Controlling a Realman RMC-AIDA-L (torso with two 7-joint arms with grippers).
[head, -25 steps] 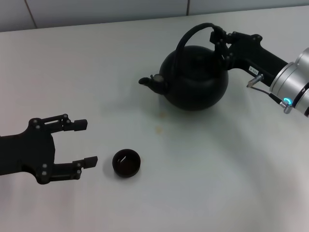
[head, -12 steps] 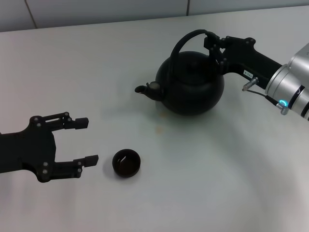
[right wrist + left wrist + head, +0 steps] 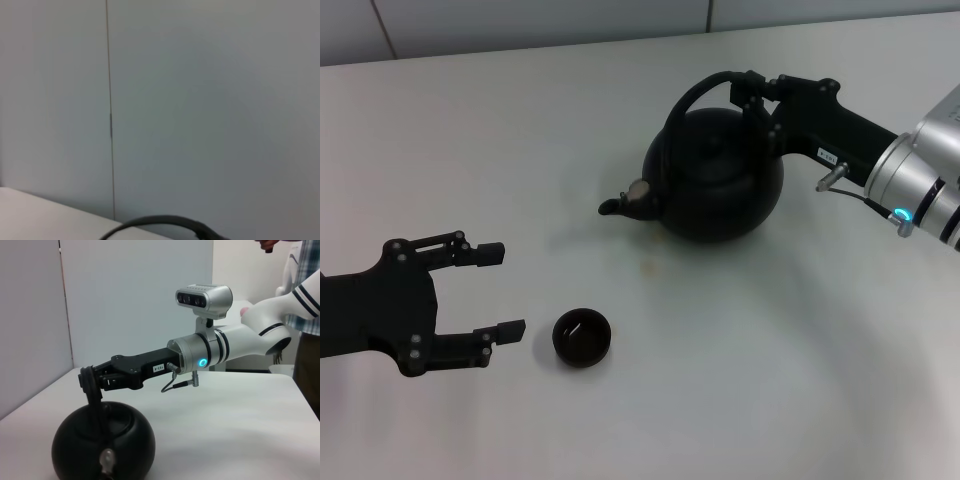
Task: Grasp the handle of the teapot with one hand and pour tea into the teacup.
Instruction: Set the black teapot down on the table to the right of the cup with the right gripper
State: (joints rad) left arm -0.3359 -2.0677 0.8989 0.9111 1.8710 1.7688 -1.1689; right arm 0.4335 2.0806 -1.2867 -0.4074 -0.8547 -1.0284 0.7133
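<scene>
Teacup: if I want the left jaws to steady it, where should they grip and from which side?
Grip the teacup across its round rim, from the robot's left, where the open left gripper already faces it. It has no handle, so opposite walls are likely the only hold.

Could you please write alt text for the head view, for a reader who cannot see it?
The right gripper is shut on the handle of a black teapot on a white table. The open left gripper waits beside the small black teacup.

A small white label (image 3: 158,367) sat on the right arm's black end effector (image 3: 97,381), just behind the fingers gripping the handle (image 3: 91,390), but its print could not be read.
</scene>
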